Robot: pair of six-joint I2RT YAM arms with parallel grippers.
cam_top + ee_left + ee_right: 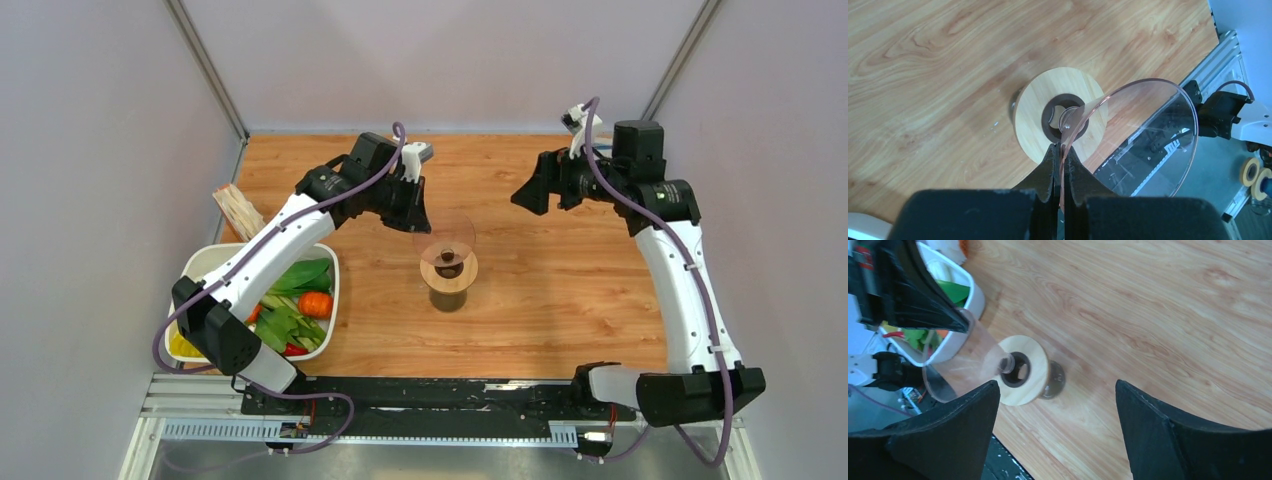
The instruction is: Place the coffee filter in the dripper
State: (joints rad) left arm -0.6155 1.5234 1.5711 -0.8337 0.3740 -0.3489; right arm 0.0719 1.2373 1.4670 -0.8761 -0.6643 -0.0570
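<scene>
Left wrist view shows what the top view does not: the left gripper [1062,150] is clenched on the rim of the clear funnel-shaped dripper with round tan ring base [1034,117]. The top view places it mid-table on a small dark glass cup [447,297], mouth up, axis tilted. The right gripper [1057,385] is spread wide, holding nothing. A white tub of vegetables [207,262] sits at frame left, well apart.
</scene>
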